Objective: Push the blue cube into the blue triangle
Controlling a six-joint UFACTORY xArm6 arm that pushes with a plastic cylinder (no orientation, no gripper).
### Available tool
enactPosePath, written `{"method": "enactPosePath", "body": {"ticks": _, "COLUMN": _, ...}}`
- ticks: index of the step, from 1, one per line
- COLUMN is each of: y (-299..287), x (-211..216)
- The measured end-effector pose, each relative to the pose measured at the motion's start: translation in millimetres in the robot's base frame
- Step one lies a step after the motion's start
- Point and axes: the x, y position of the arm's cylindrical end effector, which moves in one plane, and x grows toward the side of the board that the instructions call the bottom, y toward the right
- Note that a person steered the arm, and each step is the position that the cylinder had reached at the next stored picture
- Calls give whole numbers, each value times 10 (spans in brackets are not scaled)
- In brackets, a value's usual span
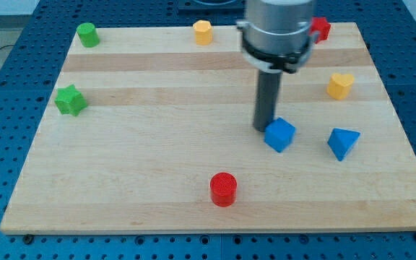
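Blocks lie scattered over the wooden board, and going from the view's left: a green cylinder at the far corner, a green star below it, a yellow hexagonal block at the top edge, a red cylinder near the bottom. Then comes my tip, a bare rod with nothing to clench or release, resting on the board and seemingly touching the blue cube, which sits at its 4 o'clock, right of the board's middle. The cube looks small, light and rigid, likely to slide easily on smooth wood but to spin if pushed off-centre; pressing squarely on its left face seems best. The blue triangle waits at the cube's 3 o'clock, near but apart. A yellow heart and a red block, partly hidden, sit beyond.
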Motion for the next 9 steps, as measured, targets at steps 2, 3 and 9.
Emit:
{"method": "enactPosePath", "body": {"ticks": 2, "y": 320, "x": 65}}
{"method": "enactPosePath", "body": {"ticks": 3, "y": -186, "x": 63}}
{"method": "enactPosePath", "body": {"ticks": 9, "y": 273, "x": 480}}
